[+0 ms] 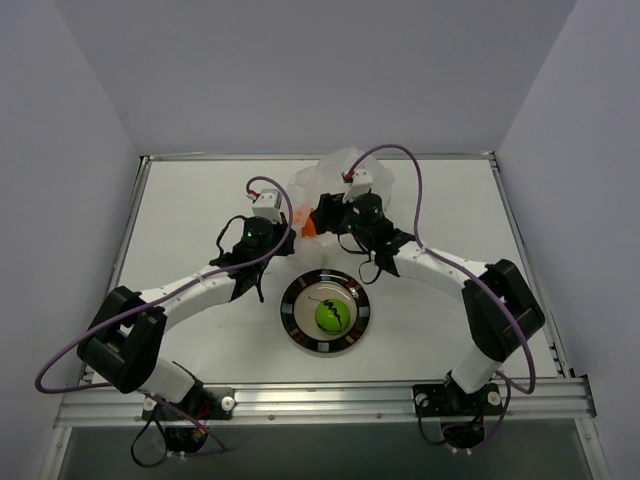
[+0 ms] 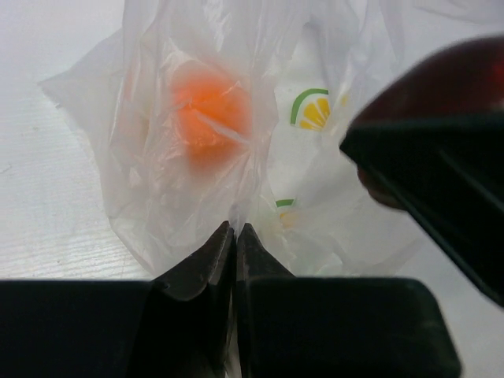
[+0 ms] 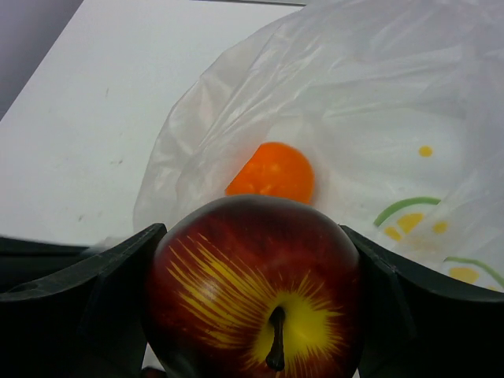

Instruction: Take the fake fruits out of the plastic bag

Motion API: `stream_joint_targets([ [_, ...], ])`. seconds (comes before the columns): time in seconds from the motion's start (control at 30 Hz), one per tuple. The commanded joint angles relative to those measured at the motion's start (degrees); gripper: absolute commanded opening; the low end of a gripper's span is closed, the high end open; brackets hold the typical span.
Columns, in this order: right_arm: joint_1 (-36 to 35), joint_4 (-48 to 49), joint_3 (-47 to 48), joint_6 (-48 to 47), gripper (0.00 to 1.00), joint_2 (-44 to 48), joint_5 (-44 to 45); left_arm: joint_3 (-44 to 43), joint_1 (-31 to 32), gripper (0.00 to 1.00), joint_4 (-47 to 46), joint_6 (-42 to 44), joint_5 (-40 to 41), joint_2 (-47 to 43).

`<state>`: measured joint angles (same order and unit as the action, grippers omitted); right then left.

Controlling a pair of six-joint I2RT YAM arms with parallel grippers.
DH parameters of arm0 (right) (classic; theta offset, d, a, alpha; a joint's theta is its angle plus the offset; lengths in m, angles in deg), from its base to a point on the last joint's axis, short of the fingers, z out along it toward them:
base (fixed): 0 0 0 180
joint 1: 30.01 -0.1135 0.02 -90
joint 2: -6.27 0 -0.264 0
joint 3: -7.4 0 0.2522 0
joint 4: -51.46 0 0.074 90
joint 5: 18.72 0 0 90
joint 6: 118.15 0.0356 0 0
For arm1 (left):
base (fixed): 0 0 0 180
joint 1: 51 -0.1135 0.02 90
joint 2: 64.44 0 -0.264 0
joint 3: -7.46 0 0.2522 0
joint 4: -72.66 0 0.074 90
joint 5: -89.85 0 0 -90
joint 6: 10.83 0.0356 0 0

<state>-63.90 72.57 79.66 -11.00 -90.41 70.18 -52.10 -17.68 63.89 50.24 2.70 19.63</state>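
The clear, wrinkly plastic bag [image 1: 340, 172] lies at the back of the table. My left gripper [image 2: 235, 226] is shut on a fold of the bag's film [image 2: 236, 209], at the bag's left side in the top view [image 1: 289, 214]. An orange fruit [image 2: 211, 116] sits inside the bag [image 3: 272, 172]. My right gripper [image 3: 252, 232] is shut on the dark maroon fruit [image 3: 256, 291], an apple with yellow streaks, just at the bag's mouth [image 1: 322, 218]. A bright green fruit [image 1: 331, 316] rests on the dark-rimmed plate [image 1: 290, 312].
The plate stands near the table's front, between the two arms. Grey walls close in the left, right and back sides of the white table [image 1: 190, 200]. A metal rail [image 1: 320, 400] runs along the near edge.
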Motion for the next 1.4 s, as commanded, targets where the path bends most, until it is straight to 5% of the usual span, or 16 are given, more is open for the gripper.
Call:
stream_joint_targets([
  [0.0, -4.2, -3.0, -2.4, -0.4, 0.53, 7.2, -0.1, -0.3, -0.5, 0.02, -0.2, 1.3, 1.8, -3.4],
  [0.23, -19.3, -10.7, -8.7, -0.5, 0.53, 18.0, 6.3, -0.1, -0.9, 0.02, 0.6, 2.0, 4.0, -4.3],
  [0.43, -29.1, -12.5, -10.0, 0.9, 0.55, 13.3, 12.3, 0.4, -1.2, 0.02, 0.6, 2.6, 5.1, -4.8],
  [0.8, -31.1, -9.3, -13.5, 2.6, 0.59, 7.0, 15.7, 0.8, -1.7, 0.03, 0.6, 3.4, 7.4, -4.5],
  [1.07, -31.0, -8.9, -13.2, 2.1, 0.89, 4.2, 18.4, 0.9, -1.8, 0.02, 0.5, 3.3, 7.2, -4.7],
  [1.37, -31.0, -9.9, -13.3, 1.6, 1.0, 8.4, 20.7, 1.0, -1.7, 0.02, 0.2, 3.2, 6.9, -4.4],
])
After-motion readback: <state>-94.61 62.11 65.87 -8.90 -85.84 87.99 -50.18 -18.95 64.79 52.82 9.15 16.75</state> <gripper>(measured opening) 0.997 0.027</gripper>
